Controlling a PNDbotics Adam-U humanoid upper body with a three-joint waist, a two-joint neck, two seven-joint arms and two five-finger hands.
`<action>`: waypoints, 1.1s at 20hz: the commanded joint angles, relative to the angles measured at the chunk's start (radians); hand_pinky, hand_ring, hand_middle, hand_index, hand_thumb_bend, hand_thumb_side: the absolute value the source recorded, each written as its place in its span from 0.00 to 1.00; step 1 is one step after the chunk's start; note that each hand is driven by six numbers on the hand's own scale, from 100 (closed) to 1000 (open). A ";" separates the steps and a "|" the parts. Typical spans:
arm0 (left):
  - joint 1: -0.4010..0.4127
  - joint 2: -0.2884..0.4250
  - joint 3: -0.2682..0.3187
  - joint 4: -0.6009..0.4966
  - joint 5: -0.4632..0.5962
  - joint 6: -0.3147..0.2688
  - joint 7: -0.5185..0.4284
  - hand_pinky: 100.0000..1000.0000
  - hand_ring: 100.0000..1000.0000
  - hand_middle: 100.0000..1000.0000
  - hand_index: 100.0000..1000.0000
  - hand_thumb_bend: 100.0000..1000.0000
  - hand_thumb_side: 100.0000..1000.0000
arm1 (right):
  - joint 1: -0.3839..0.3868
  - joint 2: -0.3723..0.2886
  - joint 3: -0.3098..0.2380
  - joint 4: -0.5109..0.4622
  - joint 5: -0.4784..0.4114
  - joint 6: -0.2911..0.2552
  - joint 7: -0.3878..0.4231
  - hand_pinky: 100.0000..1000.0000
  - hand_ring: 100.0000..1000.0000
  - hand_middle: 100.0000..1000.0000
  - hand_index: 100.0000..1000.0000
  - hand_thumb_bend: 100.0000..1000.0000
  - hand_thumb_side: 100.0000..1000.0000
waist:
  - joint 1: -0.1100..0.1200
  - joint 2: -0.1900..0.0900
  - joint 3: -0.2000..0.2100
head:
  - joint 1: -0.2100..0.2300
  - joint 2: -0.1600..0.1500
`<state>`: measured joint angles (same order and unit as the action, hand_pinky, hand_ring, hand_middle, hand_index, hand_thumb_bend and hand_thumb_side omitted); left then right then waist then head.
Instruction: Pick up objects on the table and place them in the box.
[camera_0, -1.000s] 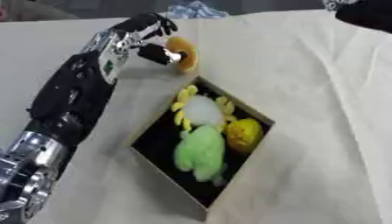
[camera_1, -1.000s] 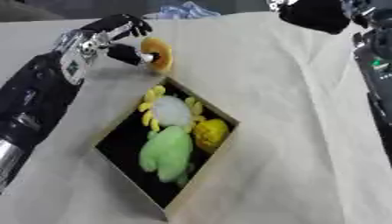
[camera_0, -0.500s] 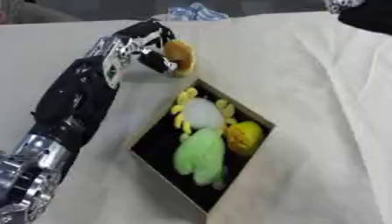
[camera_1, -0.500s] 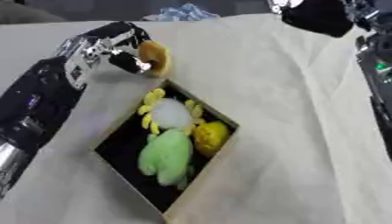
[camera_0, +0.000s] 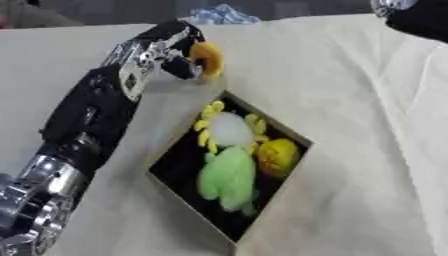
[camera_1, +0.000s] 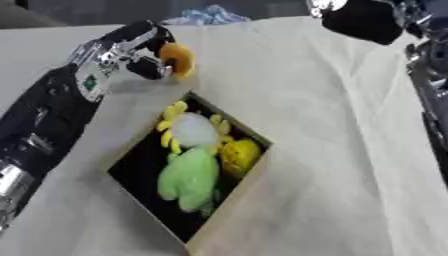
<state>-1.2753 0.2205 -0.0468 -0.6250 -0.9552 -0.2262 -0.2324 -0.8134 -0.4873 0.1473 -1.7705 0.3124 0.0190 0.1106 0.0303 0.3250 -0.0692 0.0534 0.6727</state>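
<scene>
In the left eye view, the left hand (camera_0: 166, 50) has closed its fingers (camera_0: 179, 67) round the orange toy (camera_0: 207, 59); a second ago it was only reaching for it with the fingers parted. I judge the pickup done, with only the carry to the box (camera_0: 166, 160) left. The toy is a rounded, soft-looking orange-yellow piece, held just beyond the box's far corner, over the cloth-covered counter (camera_0: 350, 100). In the right eye view, the box already holds a white-and-yellow flower toy (camera_1: 192, 129), a green plush (camera_1: 188, 179) and a yellow ball (camera_1: 240, 154). The right hand (camera_1: 363, 20) hangs dark at the upper right; whether its fingers are spread I cannot tell.
</scene>
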 joint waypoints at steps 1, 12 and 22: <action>-0.038 0.037 -0.037 -0.089 0.052 -0.041 -0.008 0.66 0.50 0.35 0.53 0.00 0.00 | -0.003 -0.022 -0.015 -0.006 -0.002 0.001 -0.009 0.87 0.85 0.62 0.78 0.00 0.24 | 0.000 -0.037 0.009 | -0.012 0.023; -0.010 0.137 -0.246 -0.376 0.227 -0.191 -0.127 0.65 0.50 0.38 0.50 0.01 0.00 | 0.025 -0.022 -0.015 -0.006 0.004 0.000 -0.013 0.87 0.85 0.62 0.78 0.00 0.23 | 0.004 -0.077 0.064 | -0.042 0.065; 0.118 0.293 -0.505 -0.643 0.391 -0.259 -0.173 0.64 0.51 0.40 0.53 0.03 0.00 | 0.035 -0.018 -0.018 -0.011 0.010 0.002 -0.016 0.87 0.85 0.62 0.78 0.00 0.23 | 0.005 -0.088 0.097 | -0.095 0.087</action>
<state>-1.1411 0.4738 -0.5315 -1.2241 -0.5873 -0.4888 -0.4050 -0.7643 -0.4886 0.1413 -1.7680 0.3189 0.0210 0.0989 0.0377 0.2629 0.0277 -0.0315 0.7556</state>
